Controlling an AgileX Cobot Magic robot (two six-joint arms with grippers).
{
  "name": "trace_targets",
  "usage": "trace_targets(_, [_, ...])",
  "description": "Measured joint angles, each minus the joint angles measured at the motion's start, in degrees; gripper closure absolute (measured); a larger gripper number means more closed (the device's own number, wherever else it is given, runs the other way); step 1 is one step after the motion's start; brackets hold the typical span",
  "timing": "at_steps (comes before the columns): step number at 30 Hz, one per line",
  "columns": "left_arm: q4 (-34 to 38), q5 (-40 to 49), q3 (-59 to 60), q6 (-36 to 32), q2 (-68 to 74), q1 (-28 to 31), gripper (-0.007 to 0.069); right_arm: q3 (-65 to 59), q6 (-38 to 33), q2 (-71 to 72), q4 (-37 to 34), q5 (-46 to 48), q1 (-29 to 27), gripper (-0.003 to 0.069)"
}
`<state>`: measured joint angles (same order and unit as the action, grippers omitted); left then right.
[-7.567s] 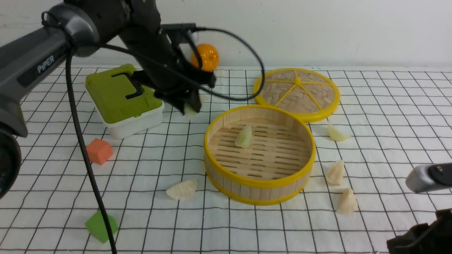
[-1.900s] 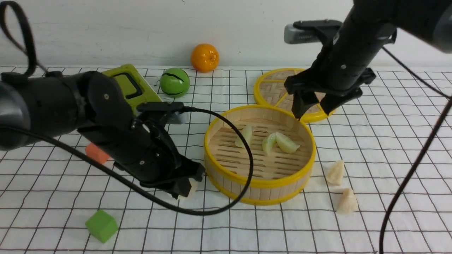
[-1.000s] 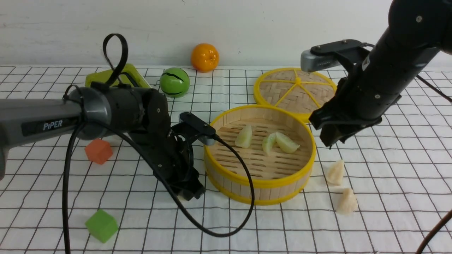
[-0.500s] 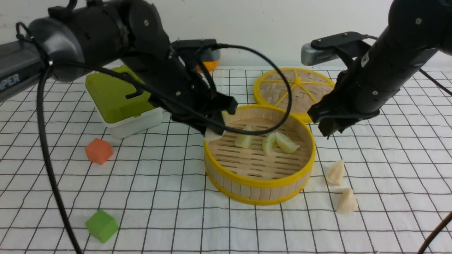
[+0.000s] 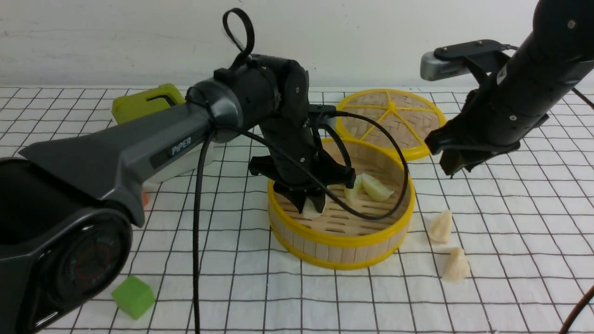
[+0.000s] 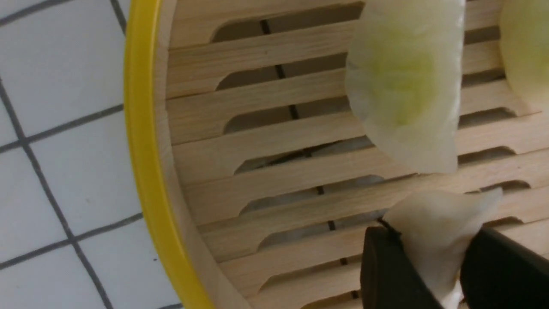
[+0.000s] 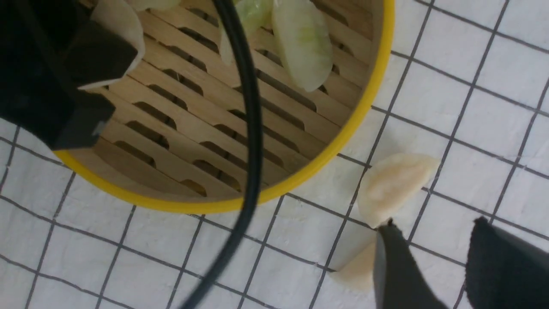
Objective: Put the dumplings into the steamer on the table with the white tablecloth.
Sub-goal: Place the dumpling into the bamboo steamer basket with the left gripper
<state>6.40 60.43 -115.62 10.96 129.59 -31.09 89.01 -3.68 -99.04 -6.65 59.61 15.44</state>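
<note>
The white tablecloth (image 5: 510, 208) covers the table, and I place everything by the steamer (image 5: 341, 241), which stands open near the middle of it. Its lid (image 5: 390, 118) lies flat just behind it.

My left arm reaches over the steamer's near-left rim. My left gripper (image 5: 308, 204) is inside the basket, low over the slatted floor, pinching a cream dumpling (image 6: 437, 223) between its jaws. My right gripper (image 5: 457, 166) hangs above the cloth off the steamer's right side. Its jaws are spread with nothing between them.

Two green dumplings (image 5: 377, 187) (image 5: 354, 188) lie on the floor of the steamer toward its right. A third green one (image 6: 403, 86) lies just beside the one I hold and is hidden behind my left gripper from the front. Outside, two cream dumplings sit on the cloth to the right of the steamer. One (image 5: 441, 227) is near its wall and the other (image 5: 456, 265) is a little farther out and nearer to me.

By my reckoning the job is about half done. Three are in and a fourth is inside the rim but not yet let go. Next I should open the left jaws. The two outside then fall to my right gripper, which is above and behind them.
</note>
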Motion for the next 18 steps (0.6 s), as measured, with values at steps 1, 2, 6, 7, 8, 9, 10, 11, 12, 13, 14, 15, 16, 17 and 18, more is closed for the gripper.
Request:
trace_targets(1, [0.0,0.0,0.0,0.0,0.1,-0.1,0.0400,0.0,0.0,-0.1,-0.5,-0.4,0.0,0.0413])
trace_targets(2, [-0.1,0.0,0.0,0.0,0.2,-0.1,0.0400,0.0,0.0,-0.3,-0.8,-0.6,0.0,0.0413])
trace_targets(6, [-0.3,0.0,0.0,-0.6,0.4,-0.1,0.0388,0.0,0.0,-1.7,-2.4,-2.0,-0.1,0.0413])
trace_targets(7, [-0.3,0.0,0.0,-0.7,0.4,-0.1,0.0372,0.0,0.0,-2.2,-2.5,-2.2,-0.1,0.0413])
trace_targets(8, [-0.3,0.0,0.0,-0.8,0.4,-0.1,0.0343,0.0,0.0,-2.8,-2.5,-2.6,-0.1,0.0413])
trace_targets(9, [-0.3,0.0,0.0,-0.8,0.4,-0.1,0.0314,0.0,0.0,-3.5,-2.5,-2.9,-0.1,0.0413])
trace_targets(10, [-0.3,0.1,0.0,-0.8,0.4,-0.1,0.0277,0.0,-0.1,-4.2,-2.6,-3.4,-0.1,0.0413])
trace_targets(11, [-0.4,0.3,0.0,-0.8,0.3,-0.1,0.0243,0.0,-0.1,-4.7,-2.6,-3.7,-0.1,0.0413])
trace_targets(12, [-0.4,0.5,0.0,-0.8,0.3,-0.1,0.0230,-0.1,-0.3,-5.0,-2.6,-4.0,-0.1,0.0413])
trace_targets(13, [-1.1,1.4,0.0,-0.8,-0.4,-0.1,0.0190,-0.1,-1.3,-5.7,-2.9,-4.9,-0.1,0.0415])
trace_targets(14, [-1.1,1.5,0.0,-0.8,-0.5,-0.1,0.0187,-0.1,-1.6,-5.8,-3.0,-5.2,-0.1,0.0417])
trace_targets(15, [-1.8,2.1,0.0,-0.8,-1.3,-0.1,0.0178,-0.1,-2.3,-6.0,-3.6,-5.6,-0.1,0.0419])
trace_targets(16, [-3.5,3.1,-0.3,-0.8,-3.5,-0.1,0.0179,-0.1,-4.5,-6.2,-5.6,-7.0,-0.1,0.0429])
trace_targets(17, [-3.7,3.2,-0.3,-0.8,-3.5,-0.1,0.0181,-0.1,-4.5,-6.2,-5.6,-7.0,-0.1,0.0429])
trace_targets(18, [-5.3,4.1,-0.4,-0.8,-5.9,-0.2,0.0202,-0.1,-6.4,-6.2,-8.1,-8.1,-0.1,0.0449])
